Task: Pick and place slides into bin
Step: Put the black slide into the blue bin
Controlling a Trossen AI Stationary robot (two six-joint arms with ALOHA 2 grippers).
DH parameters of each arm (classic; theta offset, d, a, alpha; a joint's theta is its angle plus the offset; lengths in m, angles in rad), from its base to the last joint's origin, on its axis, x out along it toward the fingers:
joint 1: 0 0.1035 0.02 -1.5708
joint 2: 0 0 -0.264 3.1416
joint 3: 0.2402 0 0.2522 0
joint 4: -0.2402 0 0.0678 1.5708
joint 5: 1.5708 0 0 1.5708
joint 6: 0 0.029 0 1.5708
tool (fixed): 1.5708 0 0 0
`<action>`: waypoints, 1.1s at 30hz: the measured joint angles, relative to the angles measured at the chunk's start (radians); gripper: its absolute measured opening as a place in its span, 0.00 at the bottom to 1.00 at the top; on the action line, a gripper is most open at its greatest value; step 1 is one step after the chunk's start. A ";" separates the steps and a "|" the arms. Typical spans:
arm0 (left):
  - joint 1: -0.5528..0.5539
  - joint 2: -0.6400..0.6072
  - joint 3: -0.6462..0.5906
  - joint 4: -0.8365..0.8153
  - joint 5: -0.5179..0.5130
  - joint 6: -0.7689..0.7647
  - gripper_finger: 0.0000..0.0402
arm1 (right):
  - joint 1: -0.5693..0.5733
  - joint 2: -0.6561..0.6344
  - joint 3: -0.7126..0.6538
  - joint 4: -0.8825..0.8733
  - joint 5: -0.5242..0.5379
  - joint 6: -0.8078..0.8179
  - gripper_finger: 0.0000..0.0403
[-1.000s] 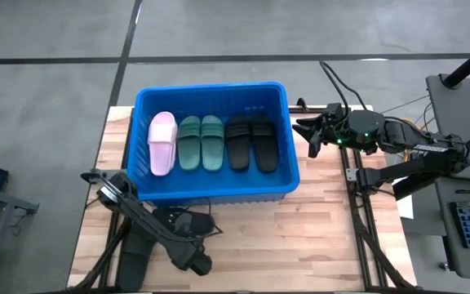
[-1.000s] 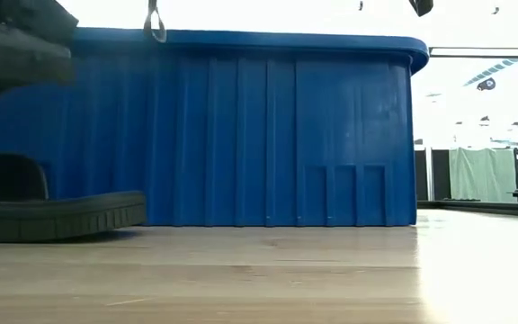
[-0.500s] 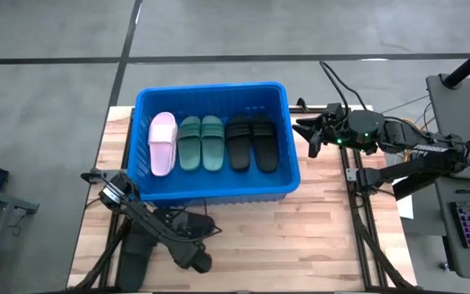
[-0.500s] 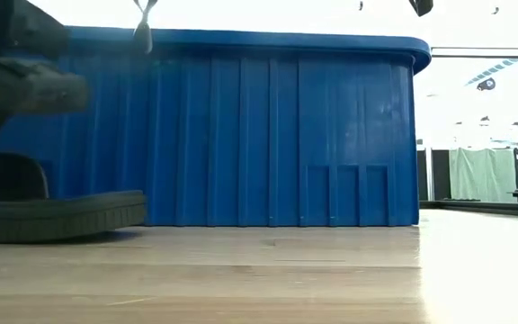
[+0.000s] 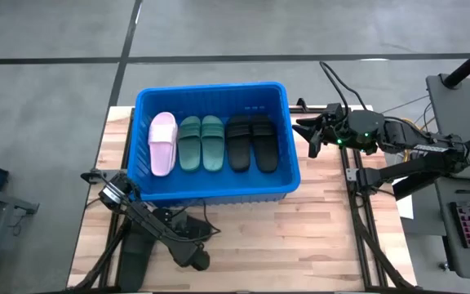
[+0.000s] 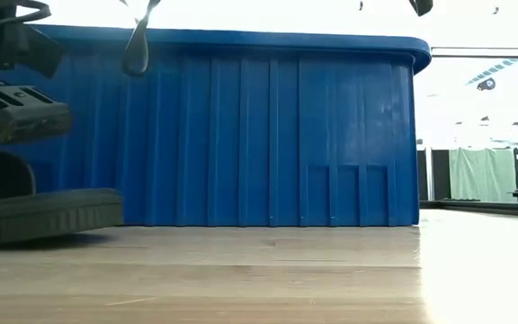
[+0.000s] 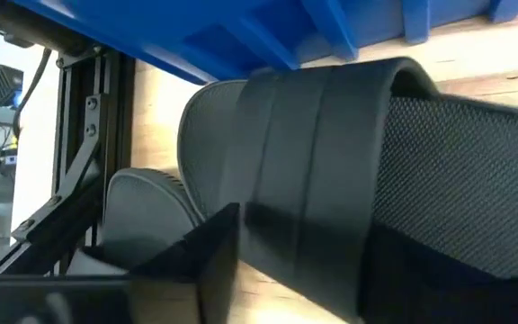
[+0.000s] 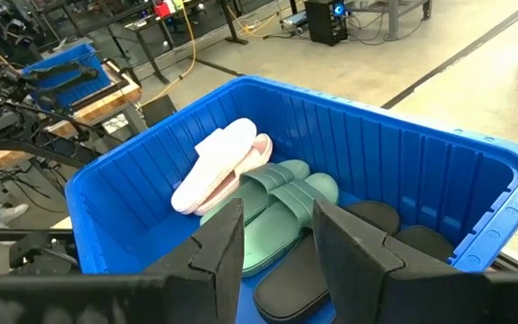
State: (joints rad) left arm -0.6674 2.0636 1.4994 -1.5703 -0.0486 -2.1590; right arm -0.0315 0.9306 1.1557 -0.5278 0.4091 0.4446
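Jaws of the left gripper (image 5: pixel 188 235) sit low over the near left part of the bench, among the black slides (image 5: pixel 137 255) left outside the bin; whether they have closed on one, cannot tell. Left wrist view shows a black slide's strap (image 7: pixel 331 171) right in front of the fingers, a second one beside it, both close against the bin's outer wall.

Progress: bin (image 5: pixel 215 193) at far centre of bench holds pale pink (image 5: pixel 162 142), two dark green (image 5: pixel 200 143) and two black slides (image 5: pixel 250 143), laid side by side. Right wrist view suggests two pink ones stacked (image 8: pixel 218 166). Judged well past halfway; only the black ones at near left remain.

Right gripper (image 5: pixel 308 135) waits off the far right edge, fingers parted, nothing held, facing the bin.
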 joint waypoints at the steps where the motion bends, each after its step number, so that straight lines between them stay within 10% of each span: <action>1: 0.000 0.000 0.000 0.000 -0.002 0.000 0.39 | 0.000 0.000 0.000 0.000 0.000 -0.001 0.31; 11: -0.002 -0.008 0.032 -0.007 -0.026 0.151 0.03 | 0.000 0.000 0.000 0.000 0.001 -0.009 0.31; 33: -0.030 -0.444 0.071 0.190 -0.397 0.666 0.00 | 0.000 0.000 0.000 0.001 0.001 -0.043 0.31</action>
State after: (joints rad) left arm -0.6975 1.6195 1.5707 -1.3801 -0.4455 -1.4929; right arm -0.0311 0.9310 1.1555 -0.5270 0.4103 0.4017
